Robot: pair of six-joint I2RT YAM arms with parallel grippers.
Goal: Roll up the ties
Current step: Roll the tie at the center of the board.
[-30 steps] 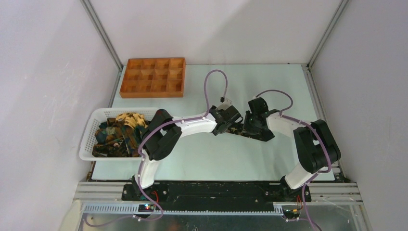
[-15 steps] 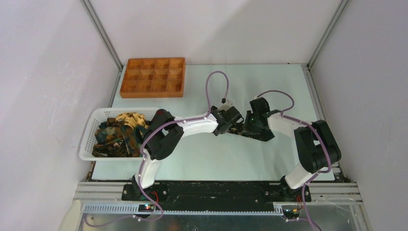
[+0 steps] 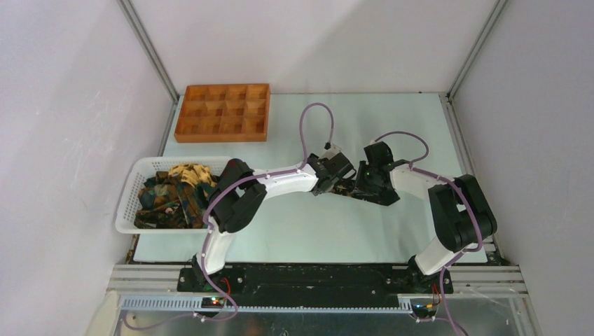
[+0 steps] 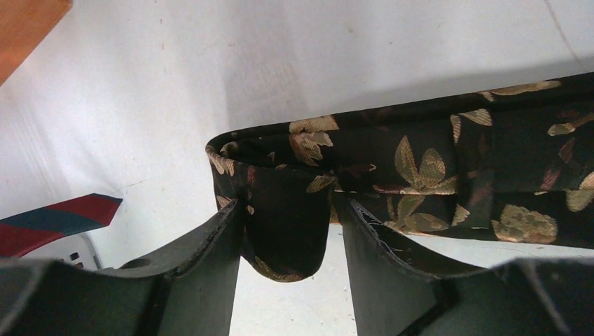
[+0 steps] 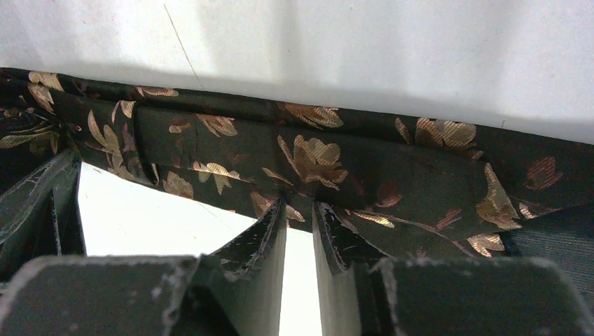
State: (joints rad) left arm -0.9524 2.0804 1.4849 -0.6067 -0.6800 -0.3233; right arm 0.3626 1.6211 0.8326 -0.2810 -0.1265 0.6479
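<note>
Pinching the tie (image 5: 315,157) narrowly, that's the right gripper (image 5: 298,206); only the left wrist view shows the left gripper (image 4: 287,203) parted loosely around its folded end.

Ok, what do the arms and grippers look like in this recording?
Both the left arm and right arm have white links with bulky black joints, each trailed by a looping purple cable. The left gripper and right gripper are black, with flat wedge-shaped fingers scuffed pale along the edges.
</note>
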